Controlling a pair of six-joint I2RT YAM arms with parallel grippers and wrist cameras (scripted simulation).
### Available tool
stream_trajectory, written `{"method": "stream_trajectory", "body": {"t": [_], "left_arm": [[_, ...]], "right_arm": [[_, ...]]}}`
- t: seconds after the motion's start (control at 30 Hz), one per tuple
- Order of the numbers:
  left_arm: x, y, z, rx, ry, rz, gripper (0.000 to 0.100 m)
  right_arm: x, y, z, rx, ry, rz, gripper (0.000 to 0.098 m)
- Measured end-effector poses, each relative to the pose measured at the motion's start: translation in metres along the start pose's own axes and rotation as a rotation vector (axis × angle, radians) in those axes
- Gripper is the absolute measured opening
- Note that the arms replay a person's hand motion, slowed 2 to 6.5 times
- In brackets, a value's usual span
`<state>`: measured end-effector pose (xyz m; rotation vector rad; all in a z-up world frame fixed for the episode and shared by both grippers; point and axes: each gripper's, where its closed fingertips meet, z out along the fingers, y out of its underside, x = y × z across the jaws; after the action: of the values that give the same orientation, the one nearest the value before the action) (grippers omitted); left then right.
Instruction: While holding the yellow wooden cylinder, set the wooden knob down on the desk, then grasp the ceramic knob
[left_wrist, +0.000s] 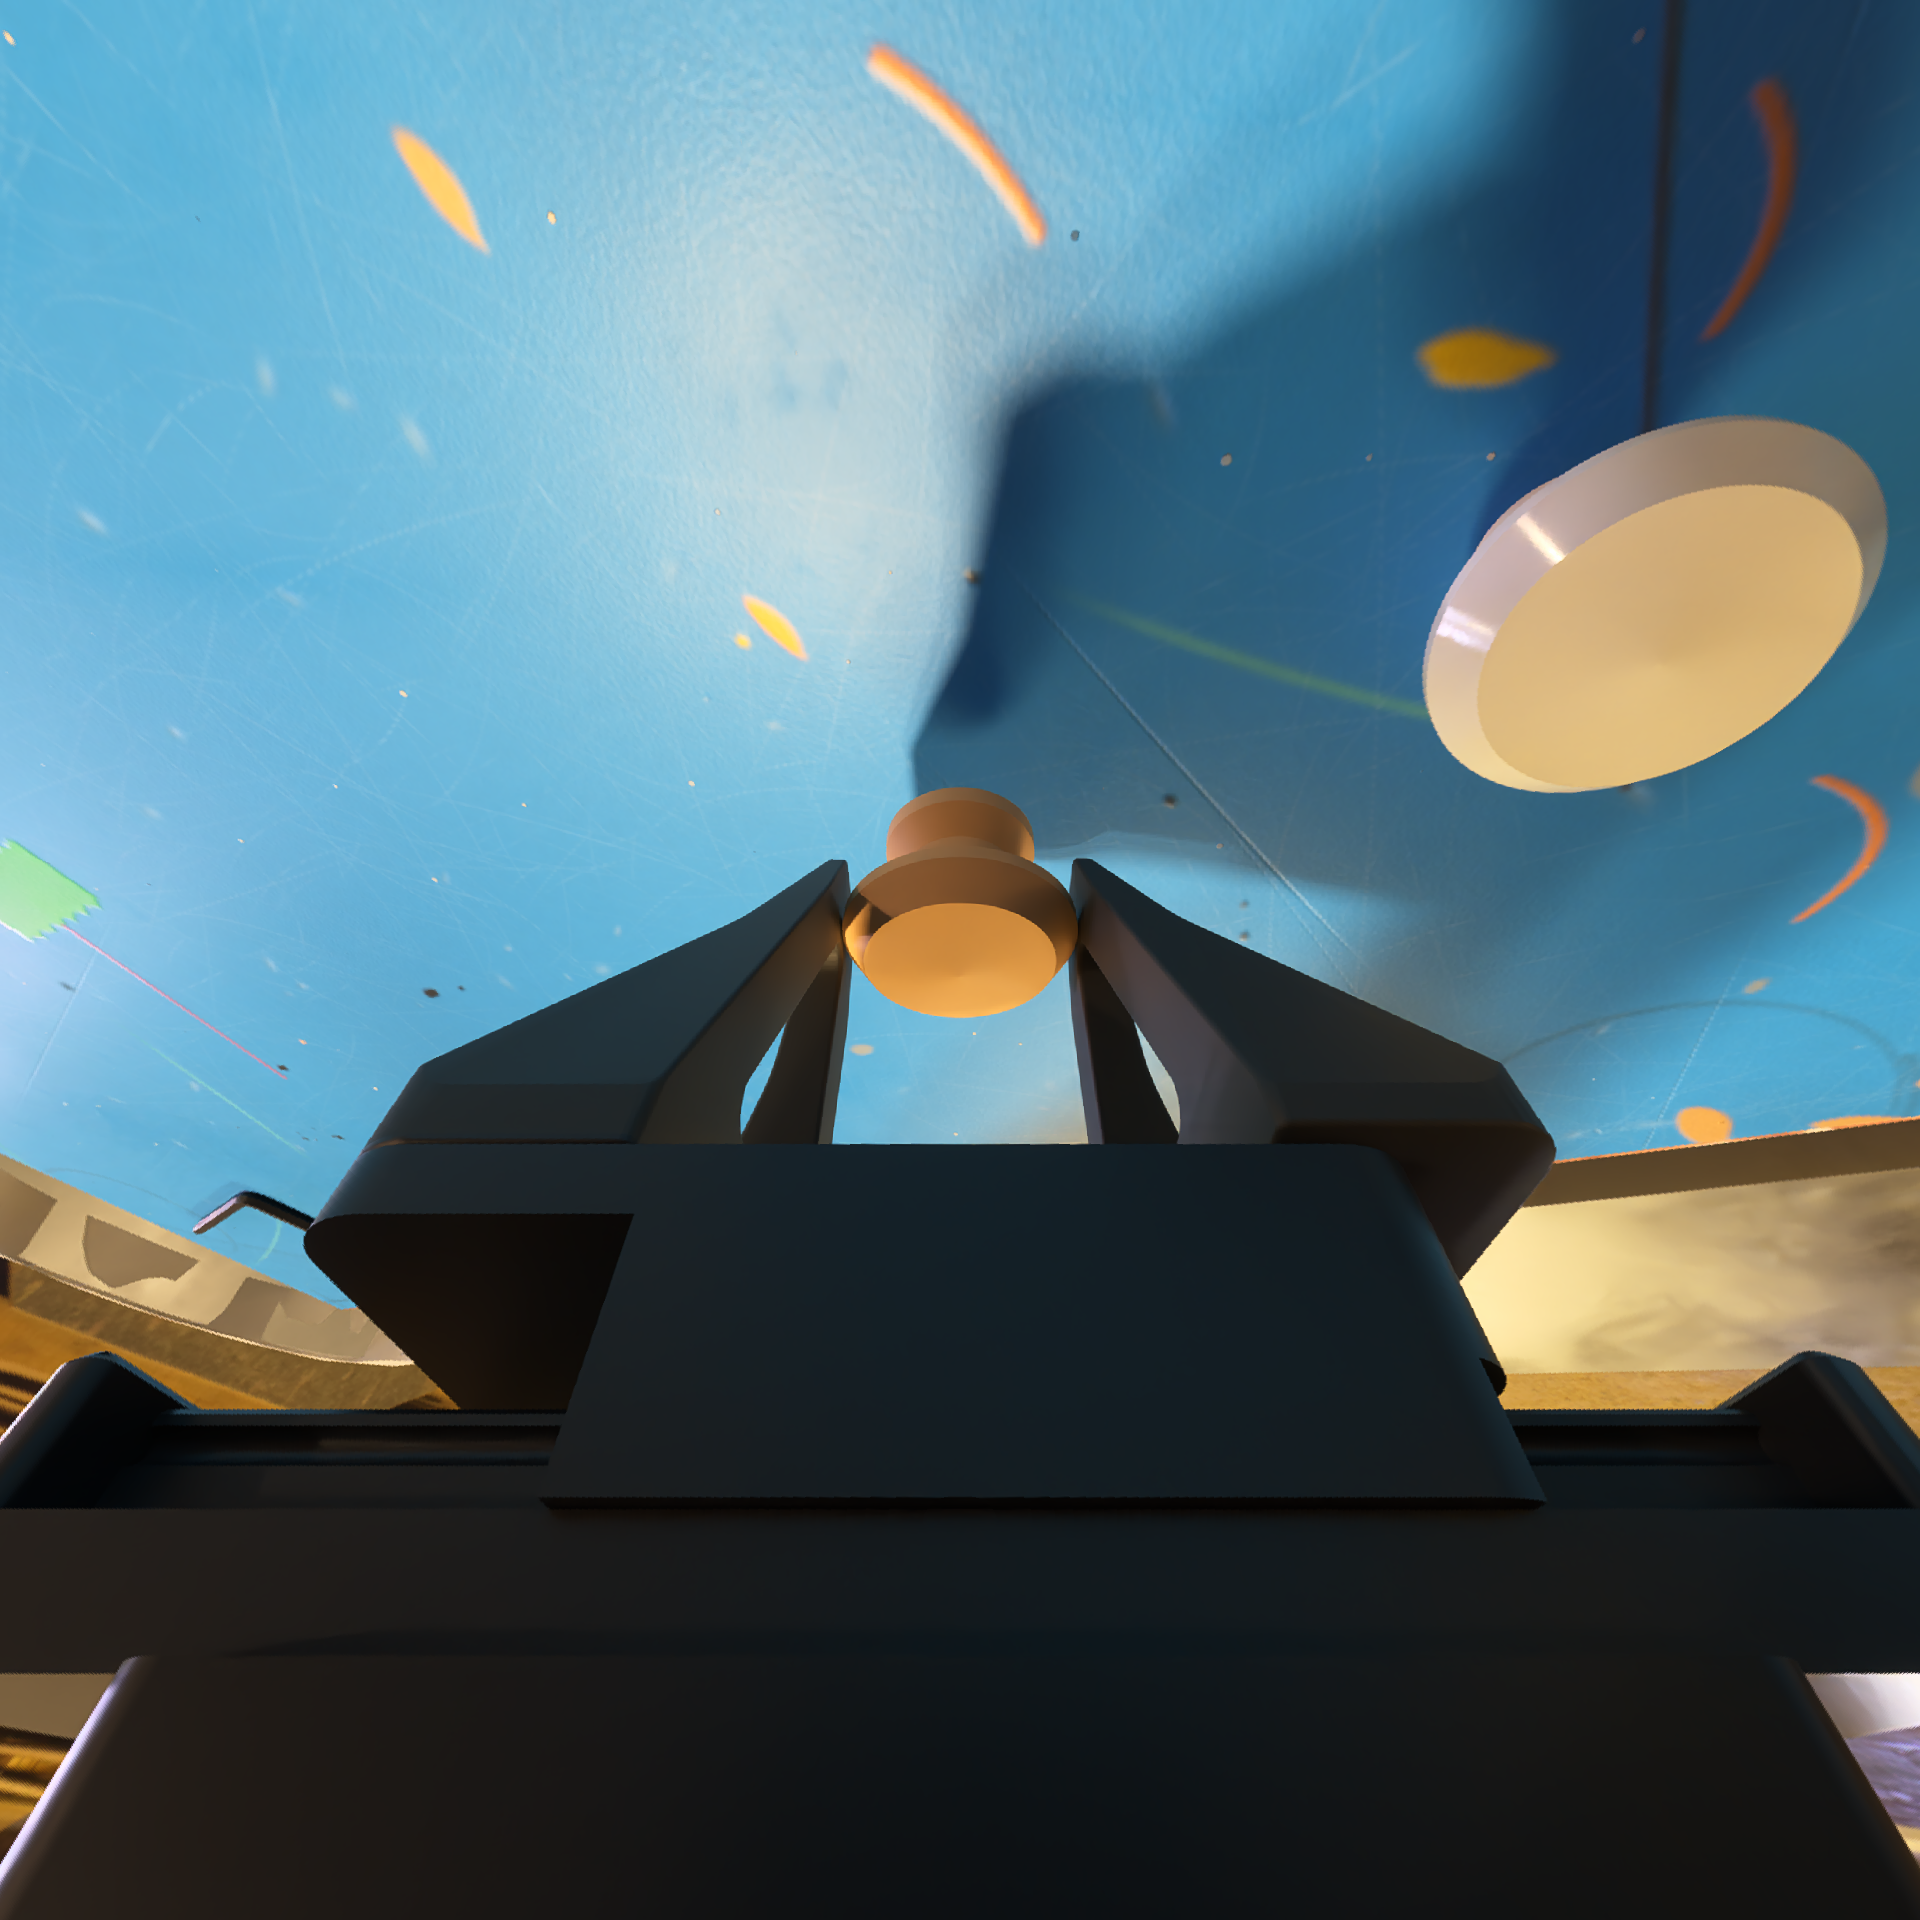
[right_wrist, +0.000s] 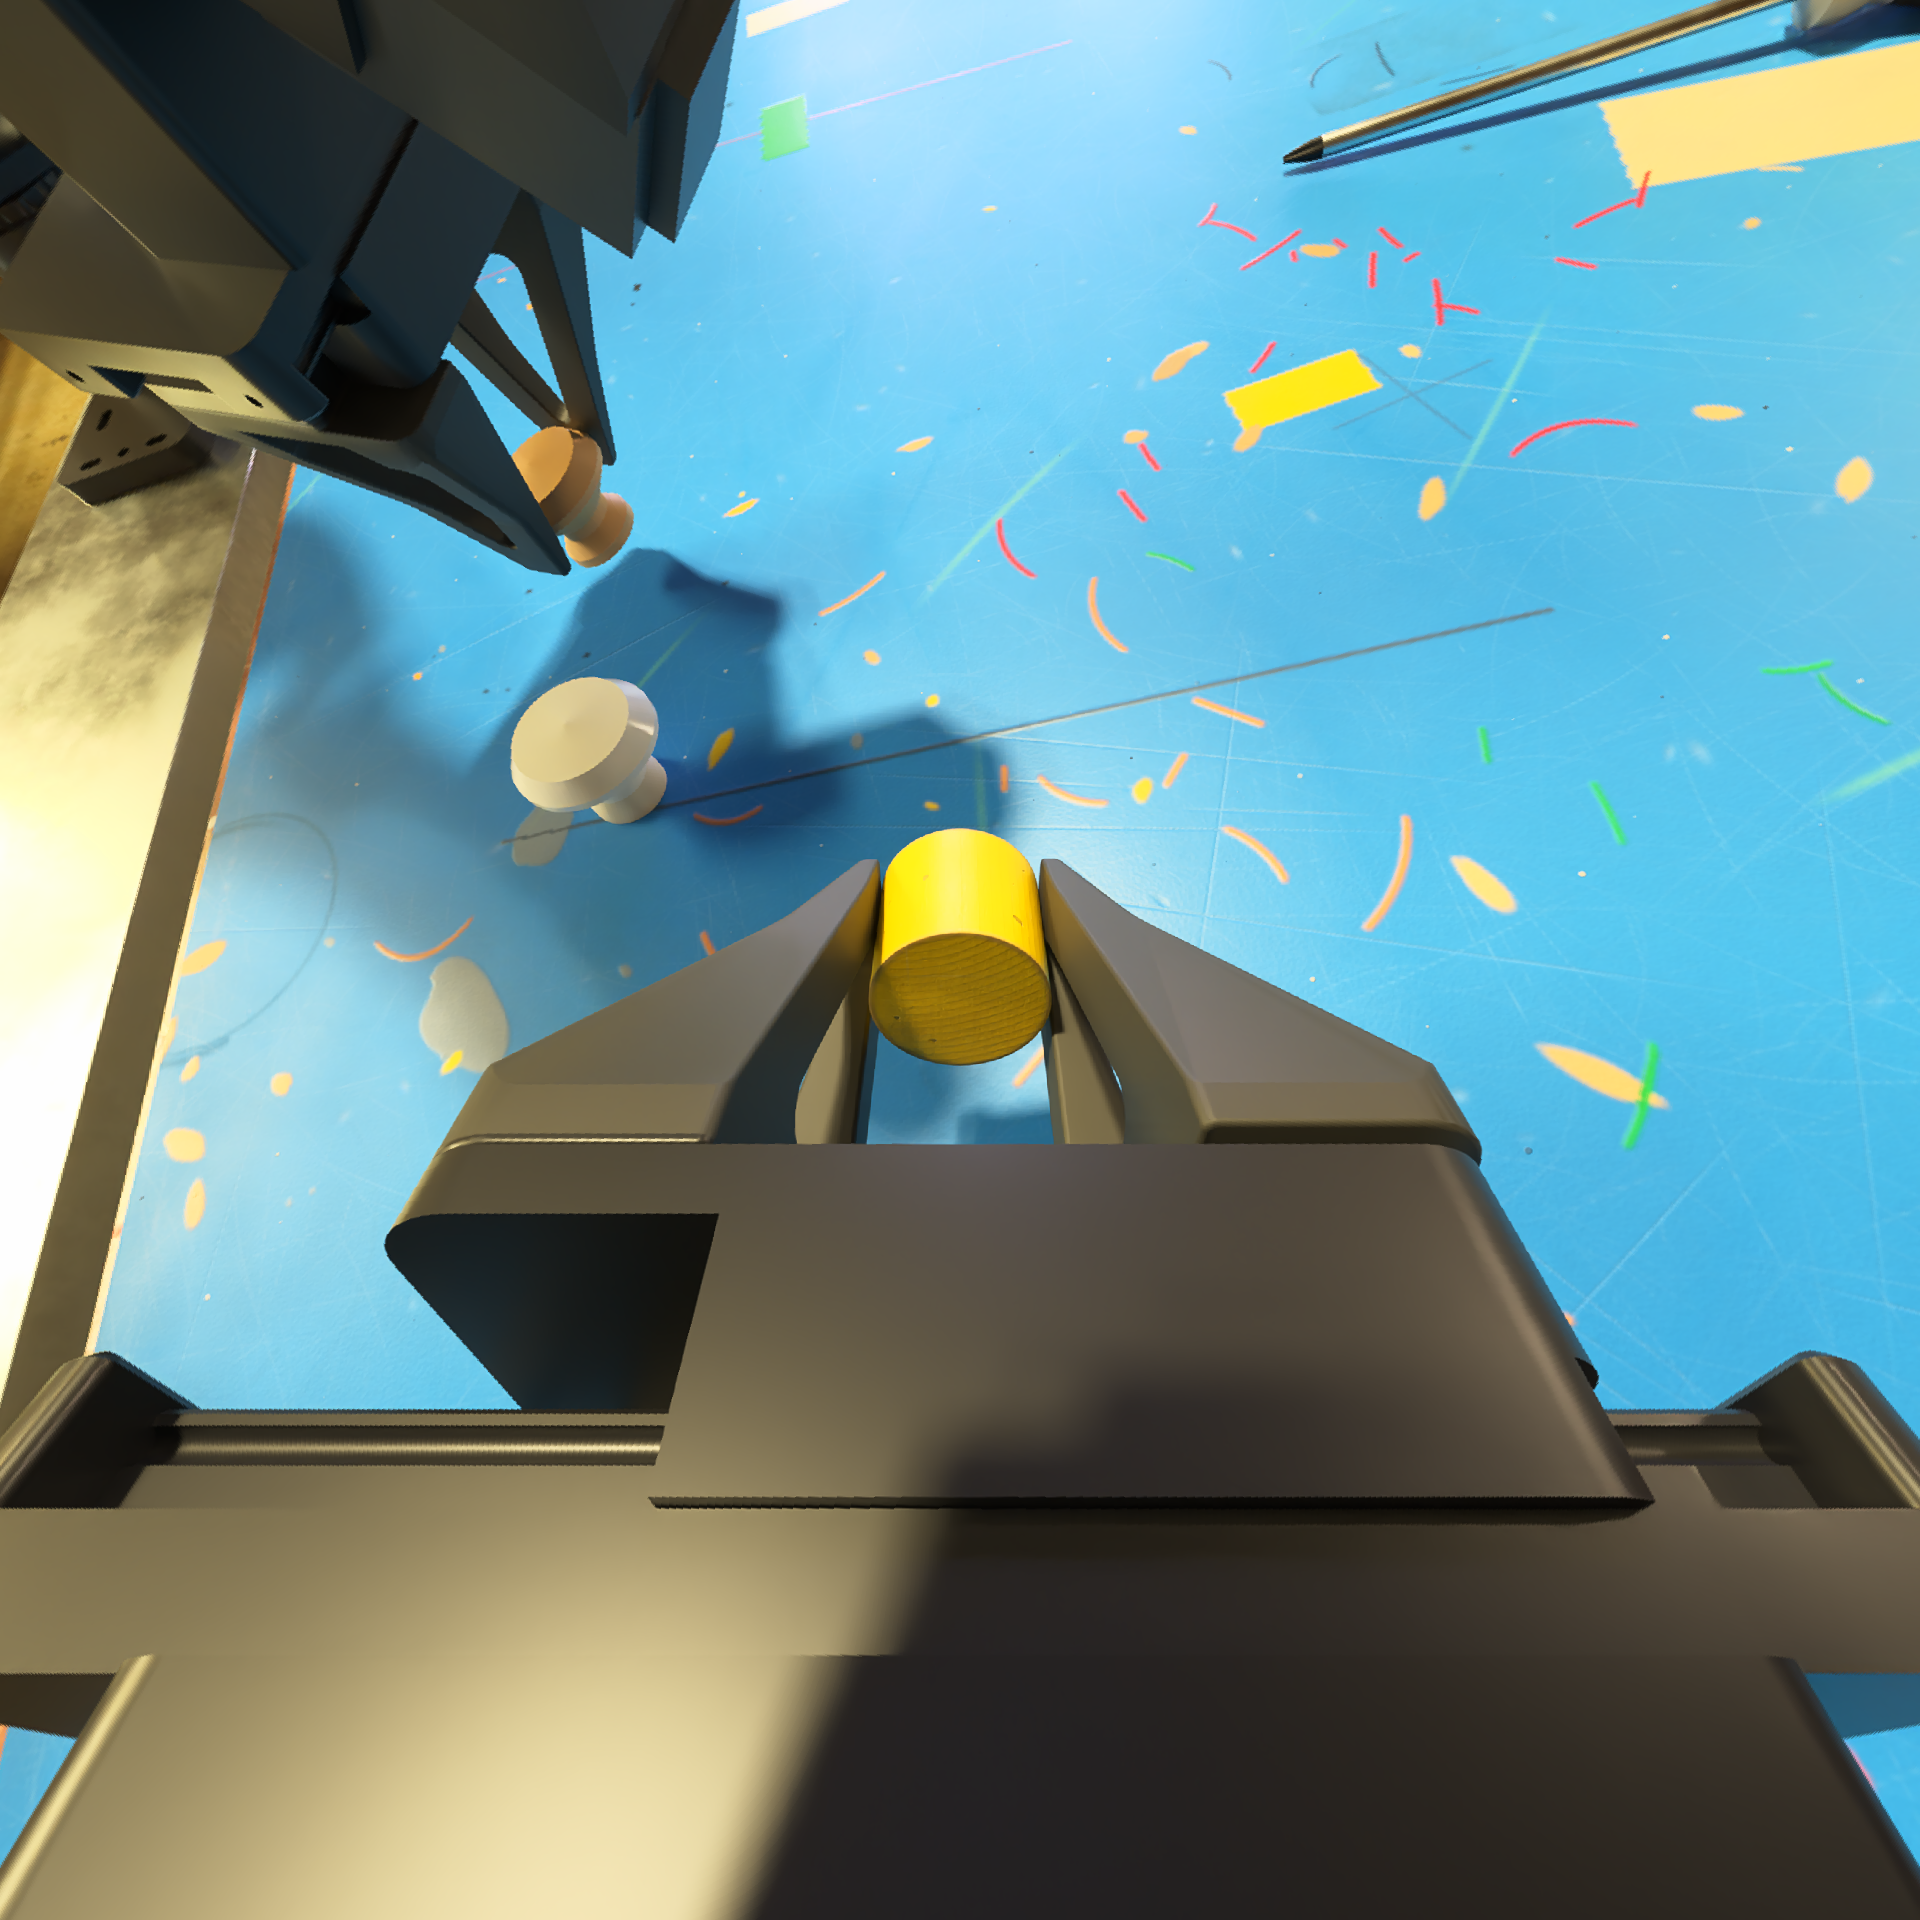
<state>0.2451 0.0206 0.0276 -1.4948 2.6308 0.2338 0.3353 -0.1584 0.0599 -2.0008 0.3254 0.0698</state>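
My left gripper (left_wrist: 958, 914) is shut on the tan wooden knob (left_wrist: 961, 935), pinching its round head, stem pointing down toward the blue desk mat (left_wrist: 520, 520). In the right wrist view the same gripper (right_wrist: 582, 488) holds the wooden knob (right_wrist: 577, 494) just above the mat. The white ceramic knob (left_wrist: 1652, 613) stands on its stem on the mat to the right of the left gripper; it also shows in the right wrist view (right_wrist: 587, 753). My right gripper (right_wrist: 961, 935) is shut on the yellow wooden cylinder (right_wrist: 961, 951), held above the mat.
A thin dark pen-like rod (right_wrist: 1507, 94) lies at the far right. A yellow tape strip (right_wrist: 1299, 387) and a cream paper strip (right_wrist: 1766, 120) lie flat on the mat. The mat's left edge (right_wrist: 208, 779) meets a grey frame. A small hex key (left_wrist: 249, 1210) lies near the left gripper's base.
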Motion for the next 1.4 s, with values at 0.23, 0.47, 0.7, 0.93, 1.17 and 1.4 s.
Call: {"method": "stream_trajectory", "body": {"t": [0.23, 0.47, 0.7, 0.93, 1.17, 1.4], "left_arm": [[-0.001, -0.004, -0.001, 0.007, 0.003, 0.002, 0.035], [-0.002, -0.001, 0.005, -0.013, 0.014, -0.003, 0.035], [-0.003, -0.001, 0.003, -0.001, 0.017, -0.005, 0.035], [-0.003, -0.022, -0.017, 0.102, 0.053, -0.002, 0.035], [-0.011, -0.049, -0.021, 0.13, 0.057, 0.012, 0.035], [-0.014, -0.07, -0.011, 0.111, 0.059, 0.034, 0.035]], "right_arm": [[0.0, 0.0, 0.0, 0.0, -0.001, 0.002, 0.025], [0.0, 0.0, 0.0, -0.001, -0.002, 0.002, 0.025], [0.0, 0.0, 0.0, -0.002, -0.004, 0.006, 0.025], [0.0, 0.0, 0.0, -0.002, -0.006, 0.007, 0.025], [0.0, 0.0, 0.0, -0.002, -0.006, 0.007, 0.025], [0.0, 0.0, 0.0, -0.002, -0.006, 0.006, 0.025]]}}
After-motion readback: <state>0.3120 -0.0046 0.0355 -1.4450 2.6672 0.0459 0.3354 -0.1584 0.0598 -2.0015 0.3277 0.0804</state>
